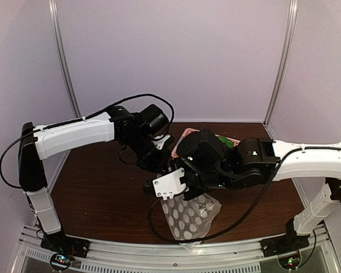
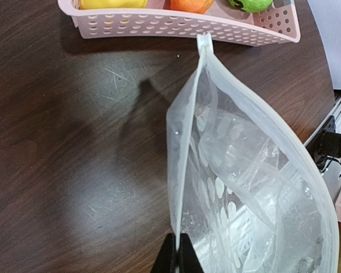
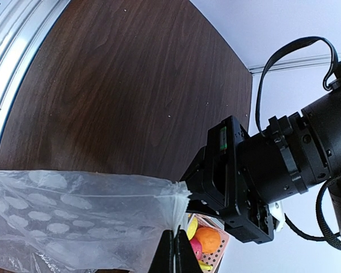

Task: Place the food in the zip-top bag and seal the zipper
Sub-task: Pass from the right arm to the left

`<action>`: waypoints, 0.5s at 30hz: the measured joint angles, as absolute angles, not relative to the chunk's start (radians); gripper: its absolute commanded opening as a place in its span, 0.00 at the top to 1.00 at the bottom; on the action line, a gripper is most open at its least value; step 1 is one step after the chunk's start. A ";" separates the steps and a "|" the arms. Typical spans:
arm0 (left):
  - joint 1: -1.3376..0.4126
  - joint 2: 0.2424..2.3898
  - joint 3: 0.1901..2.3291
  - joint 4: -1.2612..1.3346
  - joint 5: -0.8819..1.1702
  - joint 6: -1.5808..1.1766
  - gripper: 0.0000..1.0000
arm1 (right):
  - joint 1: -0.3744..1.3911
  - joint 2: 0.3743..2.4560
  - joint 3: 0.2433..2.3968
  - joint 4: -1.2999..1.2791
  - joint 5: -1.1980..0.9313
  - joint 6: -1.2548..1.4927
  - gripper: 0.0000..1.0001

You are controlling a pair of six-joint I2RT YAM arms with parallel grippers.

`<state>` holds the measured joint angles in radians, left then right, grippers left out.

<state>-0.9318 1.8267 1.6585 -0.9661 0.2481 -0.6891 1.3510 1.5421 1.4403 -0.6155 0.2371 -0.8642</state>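
The zip-top bag [image 1: 188, 216], clear with white dots, hangs between both grippers above the table, and I see nothing inside it. My left gripper [image 2: 178, 257] is shut on the bag's rim, on the zipper strip [image 2: 184, 142]. The mouth gapes open to the right of that strip [image 2: 256, 187]. My right gripper [image 3: 175, 253] is shut on the bag's bunched upper corner [image 3: 179, 196]. The food lies in the pink basket [image 2: 176, 25]: a yellow piece [image 2: 111, 3], an orange ball [image 2: 190, 4] and a green piece [image 2: 250, 4]. In the top view both grippers [image 1: 162, 166] [image 1: 182, 181] meet above the bag.
The pink basket [image 1: 184, 136] stands behind the arms at the table's middle back, mostly hidden by them. The left arm's black wrist [image 3: 244, 182] is close beside the right gripper. The metal rail [image 1: 159, 250] runs along the near edge of the dark wooden table [image 1: 96, 193].
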 measured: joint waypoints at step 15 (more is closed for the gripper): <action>-0.865 1.720 1.818 -1.079 -0.125 -0.509 1.00 | 1.126 1.390 1.463 -0.677 -0.037 -0.679 0.20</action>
<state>-0.8654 1.7203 1.8179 -1.0794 -0.1253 -0.5095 1.1259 1.3895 1.4628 -0.6773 -0.0368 -0.6792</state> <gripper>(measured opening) 0.007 0.777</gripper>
